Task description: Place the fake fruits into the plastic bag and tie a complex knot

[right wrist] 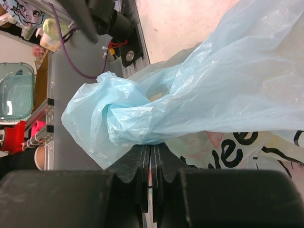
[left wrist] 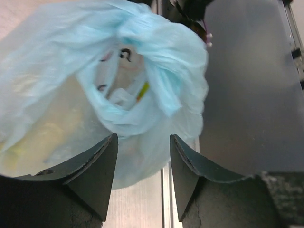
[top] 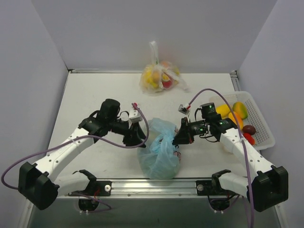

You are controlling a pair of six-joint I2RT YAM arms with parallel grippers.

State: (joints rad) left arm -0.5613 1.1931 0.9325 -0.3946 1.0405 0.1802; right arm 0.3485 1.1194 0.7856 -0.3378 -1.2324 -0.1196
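The light-blue plastic bag (top: 160, 153) stands near the table's front edge between both arms. Fruit shapes show faintly through its wall in the left wrist view (left wrist: 57, 118). My right gripper (top: 178, 138) is shut on a bunched blue handle of the bag (right wrist: 137, 114) at the bag's right top. My left gripper (top: 138, 137) is open at the bag's left side, and the bag's gathered mouth (left wrist: 137, 80) lies just beyond its fingertips. Loose fake fruits (top: 237, 114) lie in the white basket on the right. No finished knot shows.
A clear bag of fruits (top: 159, 76) with a white twisted neck sits at the back centre. The white basket (top: 263, 126) stands at the right edge. A metal rail (top: 156, 183) runs along the front edge below the blue bag.
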